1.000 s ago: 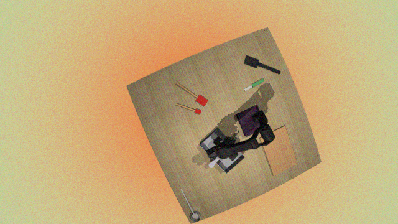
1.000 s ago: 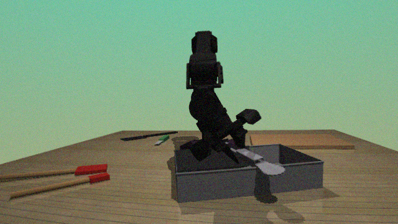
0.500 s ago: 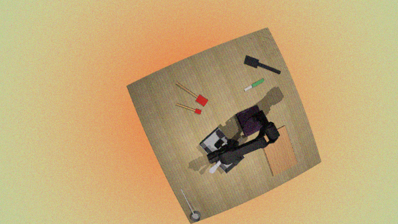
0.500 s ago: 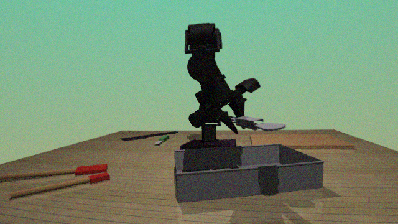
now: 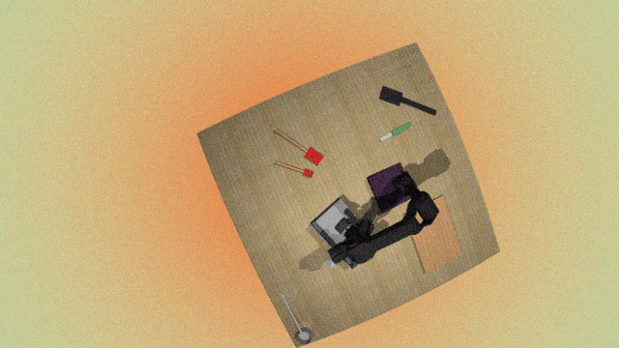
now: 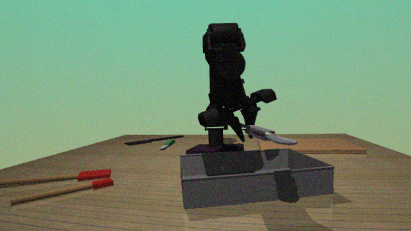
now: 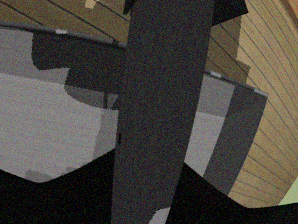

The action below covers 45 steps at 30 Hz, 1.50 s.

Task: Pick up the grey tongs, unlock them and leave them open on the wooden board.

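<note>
The grey tongs (image 6: 280, 139) (image 7: 160, 100) are raised above the roasting tin (image 6: 225, 192) (image 7: 45, 120), their arms close together. In the exterior view their tip end slopes a little downward to the right; a small pale part of the tongs (image 5: 331, 264) shows beside the arm in the top view. My gripper (image 6: 246, 131) (image 7: 145, 155) is shut on the tongs. Its fingers hide part of them, and the lock near the hinge cannot be made out. The wooden board (image 5: 437, 242) (image 6: 321, 145) lies flat on the table, apart from the tin.
The arm's purple base plate (image 5: 384, 181) stands between tin and board. Two red-headed tools (image 5: 313, 156) (image 5: 308, 173), a green-handled tool (image 5: 401, 129) and a black spatula (image 5: 391, 96) lie on the table. A ladle (image 5: 304, 335) lies by a table corner.
</note>
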Tool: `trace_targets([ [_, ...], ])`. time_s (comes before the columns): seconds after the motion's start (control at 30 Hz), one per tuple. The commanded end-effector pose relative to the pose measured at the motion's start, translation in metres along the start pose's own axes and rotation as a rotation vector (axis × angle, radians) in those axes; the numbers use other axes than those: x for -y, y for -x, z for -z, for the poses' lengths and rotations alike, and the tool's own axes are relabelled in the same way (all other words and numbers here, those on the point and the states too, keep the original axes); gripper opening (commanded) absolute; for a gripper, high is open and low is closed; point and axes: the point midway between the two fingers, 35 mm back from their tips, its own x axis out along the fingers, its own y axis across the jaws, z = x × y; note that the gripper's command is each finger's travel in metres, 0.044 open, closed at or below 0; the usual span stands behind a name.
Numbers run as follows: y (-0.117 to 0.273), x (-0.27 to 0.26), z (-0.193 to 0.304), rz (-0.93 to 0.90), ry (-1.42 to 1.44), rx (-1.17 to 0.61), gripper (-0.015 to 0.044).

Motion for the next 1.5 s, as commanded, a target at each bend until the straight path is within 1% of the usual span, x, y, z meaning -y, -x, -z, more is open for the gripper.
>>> trace_targets([
  [0.0, 0.001, 0.003, 0.002, -0.114, -0.002, -0.008, -0.0150],
  [0.23, 0.003, 0.006, 0.008, -0.307, -0.010, -0.039, -0.0150],
  [0.53, 0.003, 0.006, 0.008, -0.312, -0.010, -0.040, -0.0150],
  [0.63, 0.002, 0.008, 0.007, -0.306, 0.034, -0.027, -0.0150],
  [1.47, -0.001, 0.056, 0.011, -0.295, 1.005, 0.117, -0.0150],
])
